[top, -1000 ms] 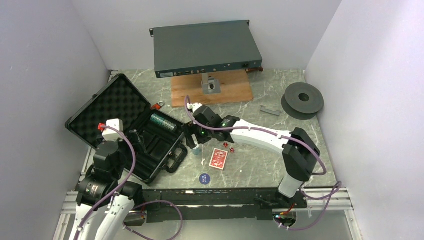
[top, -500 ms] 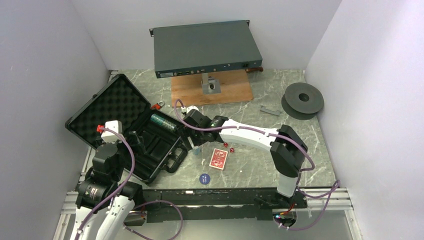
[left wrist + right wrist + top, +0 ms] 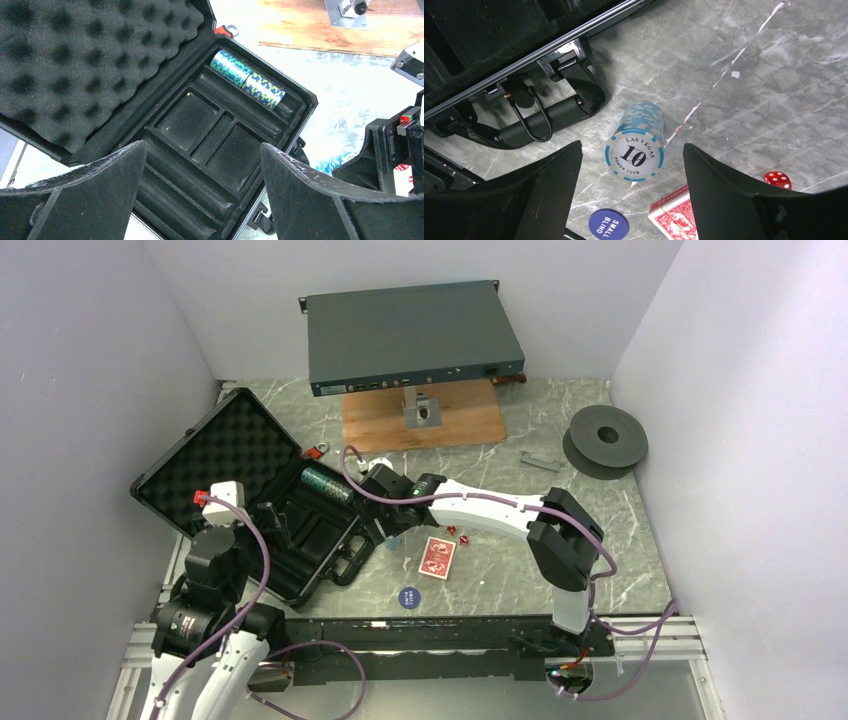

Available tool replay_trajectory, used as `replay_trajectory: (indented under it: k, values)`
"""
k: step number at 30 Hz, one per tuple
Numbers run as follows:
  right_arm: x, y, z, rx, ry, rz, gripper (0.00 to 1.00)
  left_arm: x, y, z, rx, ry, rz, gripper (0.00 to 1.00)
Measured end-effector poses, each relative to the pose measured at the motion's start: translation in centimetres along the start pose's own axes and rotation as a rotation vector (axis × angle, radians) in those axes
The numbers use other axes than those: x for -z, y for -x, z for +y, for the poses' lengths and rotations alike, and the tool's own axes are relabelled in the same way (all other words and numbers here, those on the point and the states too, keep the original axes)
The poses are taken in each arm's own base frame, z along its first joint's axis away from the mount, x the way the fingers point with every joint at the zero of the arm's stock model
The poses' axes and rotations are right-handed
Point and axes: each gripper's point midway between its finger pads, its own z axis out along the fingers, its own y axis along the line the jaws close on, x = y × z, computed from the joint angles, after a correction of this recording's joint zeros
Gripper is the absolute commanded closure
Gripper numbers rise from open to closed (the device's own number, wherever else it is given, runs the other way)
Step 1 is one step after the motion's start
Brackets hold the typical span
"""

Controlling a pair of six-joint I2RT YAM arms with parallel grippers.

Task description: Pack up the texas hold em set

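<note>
The upright chip stack point(image 3: 635, 150) is seen, untouched, between the spread jaws of the right gripper point(image 3: 630, 146); the card deck point(image 3: 673, 216) is cropped.

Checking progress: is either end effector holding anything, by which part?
Nothing: right end effector open around upright blue-and-white chip stack, not touching; left end effector open.

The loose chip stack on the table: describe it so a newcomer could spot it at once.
Find the open black briefcase at the left. Just off its carrying handle, on the grey marble tabletop, stands a short chip stack. Unlike the stacks lying in the case, it is outside, light blue and white, its top reading 10.
</note>
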Motion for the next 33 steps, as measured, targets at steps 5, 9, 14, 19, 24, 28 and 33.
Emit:
replay_trajectory:
  k: [5,9,14,19,24,28,33]
  values:
    - [-0.2,-0.4,-0.2,0.007,-0.015,0.012,0.31,0.0,0.0,0.0,0.001,0.000,-0.002,0.10]
    - [-0.3,-0.7,-0.3,0.010,-0.022,0.023,0.34,0.2,0.1,0.0,0.004,-0.002,-0.011,0.10]
    - [-0.5,-0.7,-0.1,0.015,-0.023,0.028,0.36,0.2,0.2,0.0,0.004,-0.003,-0.012,0.10]
    - [-0.4,-0.4,0.0,0.020,-0.028,0.025,0.39,0.2,0.2,0.0,0.004,-0.003,-0.012,0.10]
    - [-0.6,-0.2,0.0,0.026,-0.036,0.025,0.43,0.2,0.2,0.0,0.004,-0.003,-0.012,0.10]
    - [-1.0,-0.3,-0.2,0.028,-0.049,0.032,0.43,0.2,0.2,0.0,0.004,-0.003,-0.012,0.10]
    - [-1.3,-0.8,-0.5,0.033,-0.066,0.053,0.43,0.2,0.2,0.0,0.004,-0.003,-0.013,0.10]
